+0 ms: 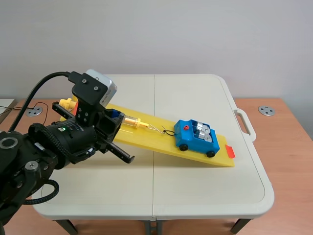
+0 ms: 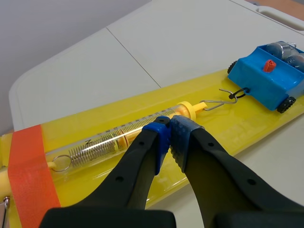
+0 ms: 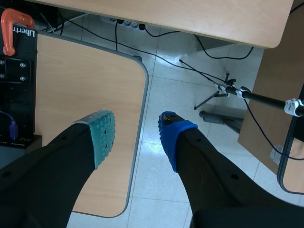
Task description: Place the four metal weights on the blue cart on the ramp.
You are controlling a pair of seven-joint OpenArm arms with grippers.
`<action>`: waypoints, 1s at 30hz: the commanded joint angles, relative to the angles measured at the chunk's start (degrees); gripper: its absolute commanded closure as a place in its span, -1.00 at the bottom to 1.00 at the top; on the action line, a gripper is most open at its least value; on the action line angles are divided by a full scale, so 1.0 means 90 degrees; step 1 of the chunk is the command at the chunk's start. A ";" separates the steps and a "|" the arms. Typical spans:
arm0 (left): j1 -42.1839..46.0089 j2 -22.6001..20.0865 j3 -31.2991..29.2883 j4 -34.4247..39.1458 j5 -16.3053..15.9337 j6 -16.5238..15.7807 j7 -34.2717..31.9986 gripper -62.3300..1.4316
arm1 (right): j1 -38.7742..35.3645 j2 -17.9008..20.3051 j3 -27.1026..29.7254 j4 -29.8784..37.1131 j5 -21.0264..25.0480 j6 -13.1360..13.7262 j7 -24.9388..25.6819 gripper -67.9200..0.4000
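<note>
Yellow plastic ramp [image 1: 146, 139] lies slantwise on the white folding table [image 1: 195, 93], its raised end at the far left and its low end at the near right. Near the low end stands the blue toy cart [image 1: 195, 142] with black wheels. The silver metal weights [image 1: 203, 130] lie on their sides in its open bed, packed close; I cannot count them surely. A wire hook [image 2: 218, 102] joins the cart's black loop to a clear tube spring scale [image 2: 109, 140] that lies along the ramp toward the left.

The left gripper [image 2: 169, 130] hangs over that scale, its jaws closed pad against pad with nothing between them. The right gripper [image 3: 136, 133] is off the table over a tiled floor [image 3: 190, 80], with its jaws partly open and holding nothing.
</note>
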 commanded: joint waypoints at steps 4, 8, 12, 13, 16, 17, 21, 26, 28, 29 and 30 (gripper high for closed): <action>-0.0250 0.0134 -0.0148 0.0544 -0.0022 0.0391 -0.0981 0.87 | -0.0294 -0.0002 0.0498 0.0223 0.0452 0.0029 0.0340 0.31; -0.0250 0.0134 -0.0148 0.0544 -0.0022 0.0391 -0.0979 0.87 | -0.0294 -0.0002 0.0498 0.0223 0.0449 0.0029 0.0359 0.31; -0.0250 0.0134 -0.0148 0.0544 -0.0022 0.0391 -0.0979 0.87 | -0.0294 -0.0002 0.0498 0.0223 0.0449 0.0029 0.0362 0.31; -0.0250 0.0134 -0.0148 0.0544 -0.0022 0.0391 -0.0979 0.87 | -0.0294 -0.0002 0.0498 0.0223 0.0449 0.0029 0.0362 0.31; -0.0250 0.0134 -0.0148 0.0544 -0.0024 0.0391 -0.0979 0.87 | -0.0294 -0.0002 0.0498 0.0223 0.0449 0.0029 0.0367 0.31; -0.0250 0.0134 -0.0148 0.0544 -0.0024 0.0391 -0.0979 0.87 | -0.0294 -0.0002 0.0498 0.0223 0.0449 0.0029 0.0381 0.31; -0.0250 0.0134 -0.0148 0.0544 -0.0024 0.0391 -0.0981 0.87 | -0.0294 -0.0002 0.0498 0.0223 0.0449 0.0029 0.0384 0.31; -0.0250 0.0134 -0.0148 0.0544 -0.0024 0.0391 -0.0981 0.87 | -0.0291 -0.0002 0.0498 0.0223 0.0449 0.0029 0.0391 0.31; -0.0250 0.0134 -0.0148 0.0544 -0.0027 0.0391 -0.0981 0.87 | -0.0291 -0.0002 0.0498 0.0223 0.0449 0.0029 0.0415 0.31; -0.0250 0.0134 -0.0148 0.0544 -0.0029 0.0391 -0.0981 0.87 | -0.0291 0.0000 0.0498 0.0223 0.0449 0.0029 0.0437 0.31; -0.0250 0.0134 -0.0148 0.0544 -0.0053 0.0391 -0.0974 0.87 | -0.0289 0.0000 0.0498 0.0223 0.0452 0.0029 0.0461 0.31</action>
